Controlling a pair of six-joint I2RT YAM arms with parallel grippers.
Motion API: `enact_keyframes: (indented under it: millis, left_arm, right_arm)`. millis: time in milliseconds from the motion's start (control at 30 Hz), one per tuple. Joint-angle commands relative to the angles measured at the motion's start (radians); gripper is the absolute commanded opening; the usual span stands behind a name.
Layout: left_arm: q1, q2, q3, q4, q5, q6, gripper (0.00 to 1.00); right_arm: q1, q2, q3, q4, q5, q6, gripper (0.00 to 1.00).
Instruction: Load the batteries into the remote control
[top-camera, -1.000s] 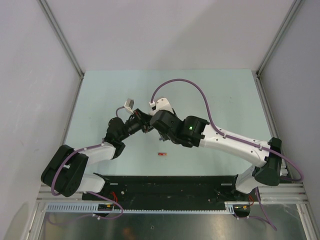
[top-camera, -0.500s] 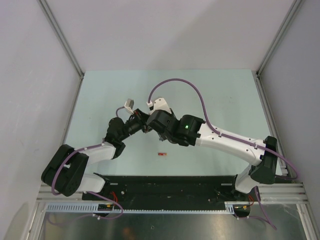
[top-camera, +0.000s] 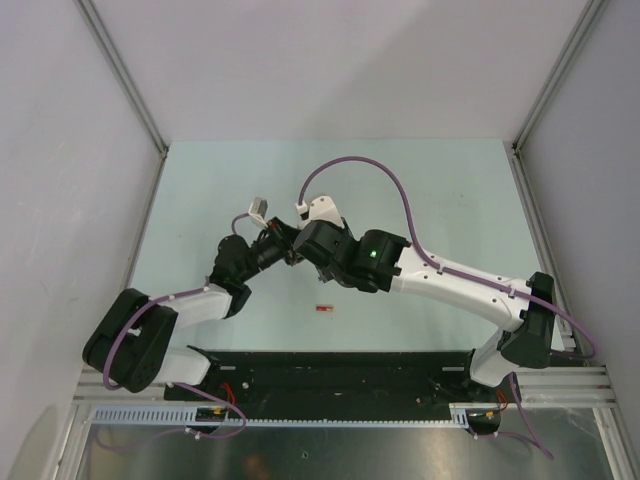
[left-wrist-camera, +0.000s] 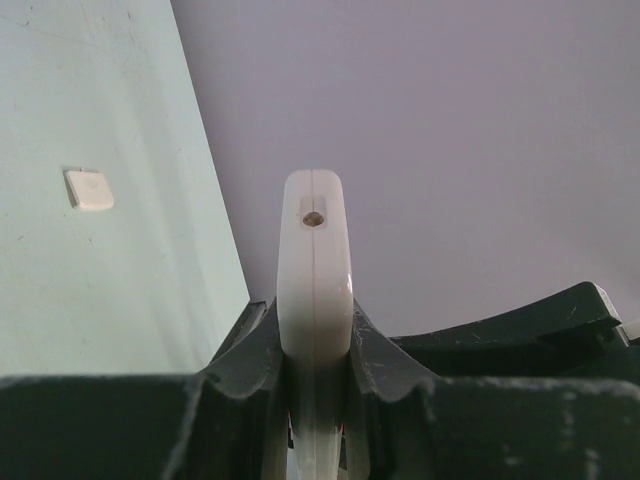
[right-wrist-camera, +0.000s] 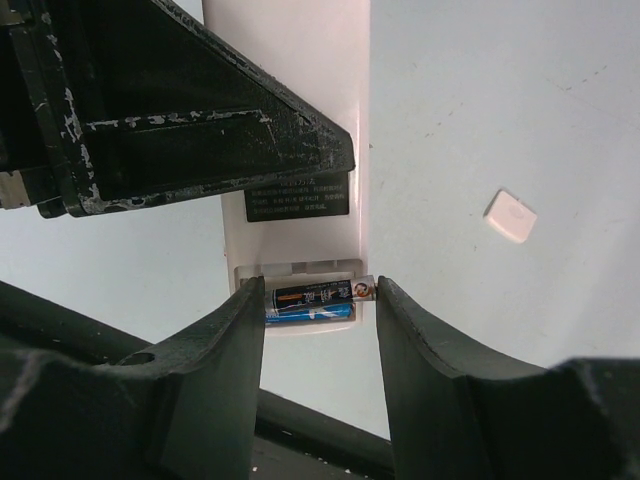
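Right wrist: dark battery (right-wrist-camera: 315, 292) is bracketed by right gripper (right-wrist-camera: 320, 300) fingers in remote control (right-wrist-camera: 300, 240) bay; grip vs. release can't be told. Remote control is clamped by left gripper (left-wrist-camera: 315, 345) over table (top-camera: 450, 200) centre. Risk: apparently half-seated, battery could be popped out by uneven push.

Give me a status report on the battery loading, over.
Left gripper shut on remote control. Right gripper straddling open compartment, dark battery beside blue battery. Red battery loose on table.

1. Slim white plastic remote control (right-wrist-camera: 330, 60) above the counter's (top-camera: 450, 200) middle.
2. Bright blue cylindrical battery (right-wrist-camera: 308, 313) in its compartment, dark cylindrical battery (right-wrist-camera: 312, 294) alongside.
3. Small red cylindrical battery (top-camera: 323, 309) on the counter, toward the near edge.
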Motion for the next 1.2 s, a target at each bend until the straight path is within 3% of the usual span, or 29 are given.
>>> enact_keyframes:
  millis: [0, 133, 367, 667, 1167]
  left_arm:
    - [-0.007, -0.013, 0.017, 0.081, -0.044, -0.02, 0.0]
    - [-0.007, -0.015, 0.016, 0.082, -0.053, -0.02, 0.0]
    - [-0.012, -0.023, 0.011, 0.082, -0.062, -0.021, 0.0]
    - [-0.012, -0.018, 0.008, 0.084, -0.059, -0.023, 0.0]
    - [-0.013, -0.01, 0.005, 0.09, -0.057, -0.029, 0.0]
  right_arm:
    - [0.009, 0.001, 0.046, -0.015, 0.007, 0.038, 0.26]
    - [0.009, 0.003, 0.043, -0.021, 0.006, 0.044, 0.26]
    - [0.008, 0.012, 0.046, -0.02, 0.006, 0.055, 0.43]
    - [0.009, 0.012, 0.057, -0.02, 0.021, 0.063, 0.54]
    - [0.003, 0.003, 0.08, 0.005, 0.033, 0.066, 0.62]
